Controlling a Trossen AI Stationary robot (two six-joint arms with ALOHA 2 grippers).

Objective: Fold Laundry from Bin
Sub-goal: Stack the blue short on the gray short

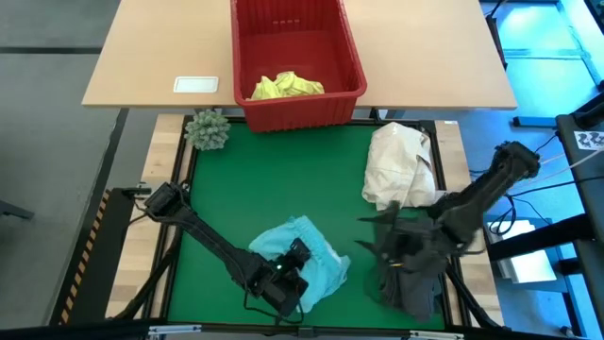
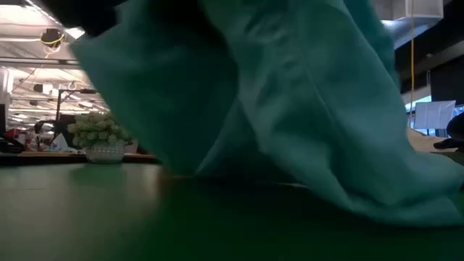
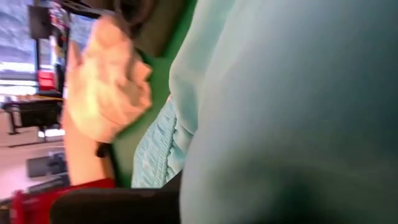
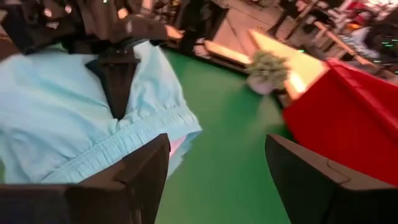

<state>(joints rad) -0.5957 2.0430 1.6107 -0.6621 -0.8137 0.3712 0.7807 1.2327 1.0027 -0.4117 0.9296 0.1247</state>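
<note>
Three garments are outside the bin. A light turquoise-blue garment [image 1: 307, 260] hangs from the left hand over the green mat [image 1: 293, 179] at about 6 o'clock, its gathered hem showing in the right wrist view [image 4: 124, 140]. The left hand [image 1: 288, 279] is raised at this cloth's near edge, its fingers closed on the fabric. A dark green-black garment [image 1: 406, 283] is heaped at about 5 o'clock, under the right hand [image 1: 401, 247], whose fingers [image 4: 130, 180] stand wide apart with nothing between them in its wrist view. A cream-white cloth bundle [image 1: 401, 165] lies at about 3 o'clock.

At 12 o'clock the red bin [image 1: 297, 71] stands on the wooden table [image 1: 151, 57], holding a bright yellow garment [image 1: 283, 87] in its near left corner. A green spiky plant in a white pot sits just beside the bin, at 10 o'clock.
</note>
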